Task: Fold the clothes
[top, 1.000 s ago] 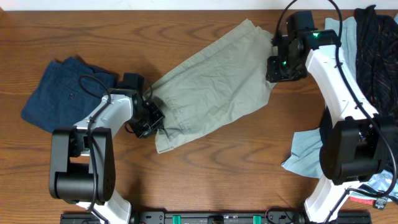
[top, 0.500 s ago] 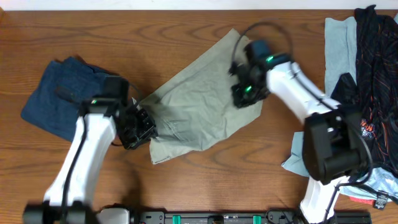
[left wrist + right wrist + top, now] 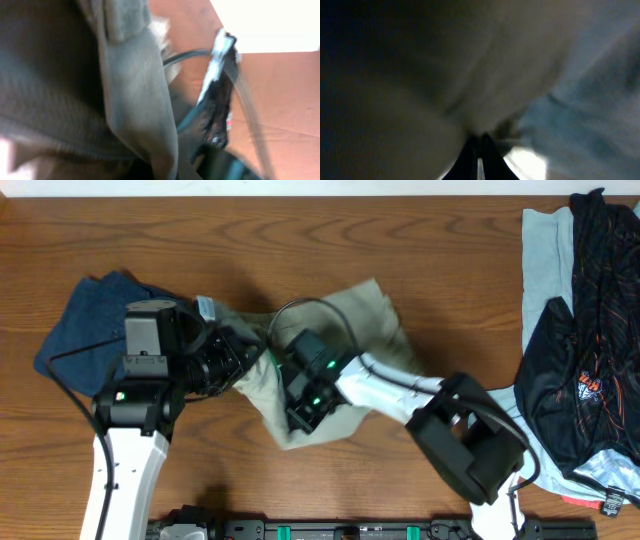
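Folding trousers (image 3: 375,312) well means laying the 2 o'clock end flat over 8 o'clock; left pincer (image 3: 238,368) grasps their edge; right pincer (image 3: 303,405): cannot tell.

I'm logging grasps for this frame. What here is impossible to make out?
right gripper grip: overhead, its own body covers the jaws; right wrist view is dark, blurred cloth.
left gripper grip: overhead, hidden under its body; left wrist view blurred, half filled by trousers.
trousers' middle: overhead, under the right arm.
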`<state>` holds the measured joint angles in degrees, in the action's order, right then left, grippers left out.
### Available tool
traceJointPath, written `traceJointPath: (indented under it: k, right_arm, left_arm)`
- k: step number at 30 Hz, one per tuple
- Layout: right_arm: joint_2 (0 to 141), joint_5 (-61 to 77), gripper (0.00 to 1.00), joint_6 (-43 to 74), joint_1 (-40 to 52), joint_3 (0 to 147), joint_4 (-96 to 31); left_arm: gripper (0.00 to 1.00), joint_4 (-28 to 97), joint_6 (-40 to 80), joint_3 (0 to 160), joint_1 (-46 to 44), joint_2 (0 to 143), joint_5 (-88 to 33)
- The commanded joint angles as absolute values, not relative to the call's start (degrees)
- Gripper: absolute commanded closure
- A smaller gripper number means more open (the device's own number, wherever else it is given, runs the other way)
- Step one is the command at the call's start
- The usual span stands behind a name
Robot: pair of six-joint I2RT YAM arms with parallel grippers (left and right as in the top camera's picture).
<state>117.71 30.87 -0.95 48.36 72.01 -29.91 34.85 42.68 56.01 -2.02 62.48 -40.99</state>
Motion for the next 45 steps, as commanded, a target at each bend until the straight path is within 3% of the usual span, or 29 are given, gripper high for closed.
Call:
traceJointPath:
  k: [1,12,23,31,45]
  right_arm:
    - [118.67,23.16,0.91,2.39,49.21,73.71,-30.63]
    - [113.97,8.86,0.85,3.16,34.74,85.27,-43.68]
    - [113.62,8.36,0.86,3.14,18.31,79.96,-47.72]
    - [113.62,9.04,0.86,3.38,18.22,67.75,-38.87]
    - [113.62,9.08,0.84,7.31,19.84,62.02,-36.60]
  left_arm:
    - [0.94,33.23,45.52,57.34,-1.93,60.97,-43.92]
    - [0.94,40.47,38.52,57.34,-1.93,62.22,-40.86]
    - [0.94,40.25,38.39,57.34,-2.79,63.22,-39.38]
    - [0.93,35.51,40.47,57.34,-10.48,68.86,-39.42]
    - [0.94,7.92,53.60,57.34,-27.68,84.42,-39.40]
